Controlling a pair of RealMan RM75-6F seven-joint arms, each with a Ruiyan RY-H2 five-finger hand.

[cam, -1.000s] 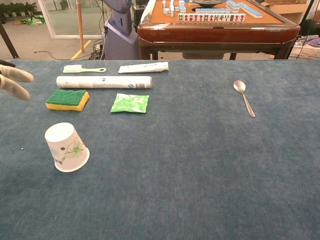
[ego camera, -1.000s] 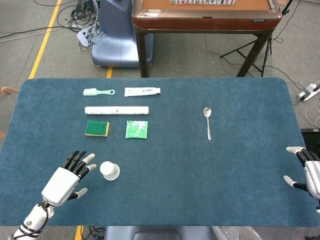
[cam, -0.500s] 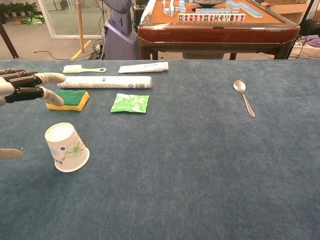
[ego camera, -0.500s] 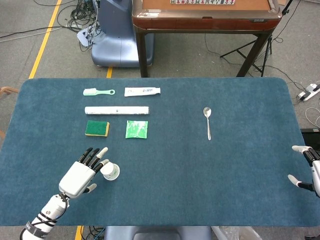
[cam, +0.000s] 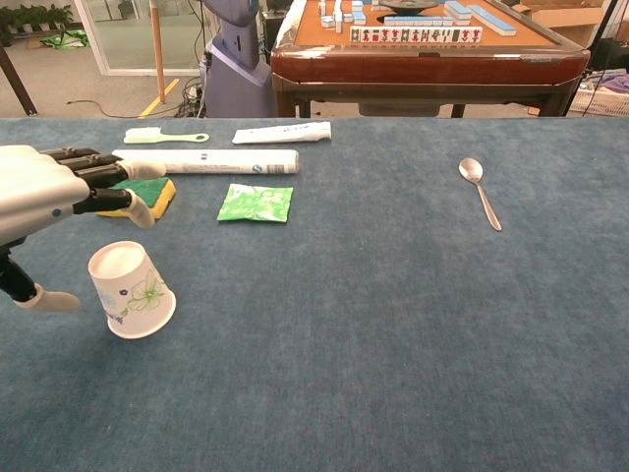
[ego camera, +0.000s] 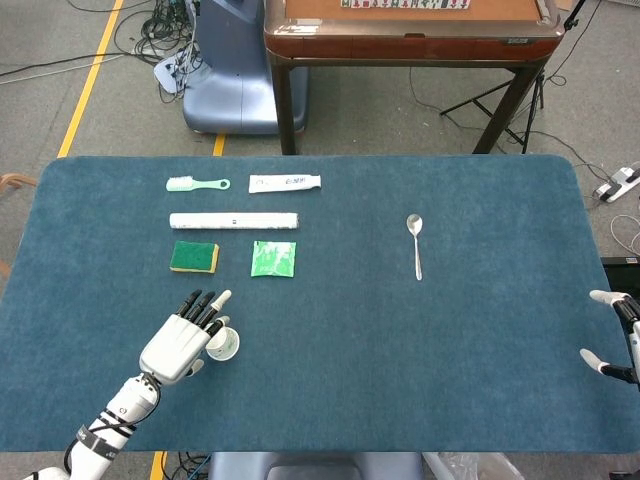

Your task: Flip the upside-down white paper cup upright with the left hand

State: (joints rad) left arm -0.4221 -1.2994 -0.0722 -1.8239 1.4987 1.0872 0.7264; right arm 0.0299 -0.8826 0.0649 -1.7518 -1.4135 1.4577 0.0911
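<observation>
The white paper cup point(cam: 131, 290) with a green flower print stands upside down on the blue table, bottom up; in the head view the cup point(ego camera: 224, 345) is partly covered by my left hand. My left hand point(ego camera: 183, 344) hovers over and just left of the cup with fingers spread, holding nothing; in the chest view the left hand point(cam: 54, 192) is above and behind the cup, thumb low at the left. My right hand point(ego camera: 622, 345) sits at the table's right edge, fingers apart and empty.
Behind the cup lie a green-and-yellow sponge point(ego camera: 194, 257), a green packet point(ego camera: 273, 259), a white tube point(ego camera: 233, 220), a toothbrush point(ego camera: 196, 184) and a toothpaste tube point(ego camera: 285, 182). A spoon point(ego camera: 416, 243) lies toward the right. A wooden table point(ego camera: 410, 35) stands beyond.
My left hand has moved right and forward, from beside the cup to over it. The cup has not moved. My right hand drifted slightly toward the right edge.
</observation>
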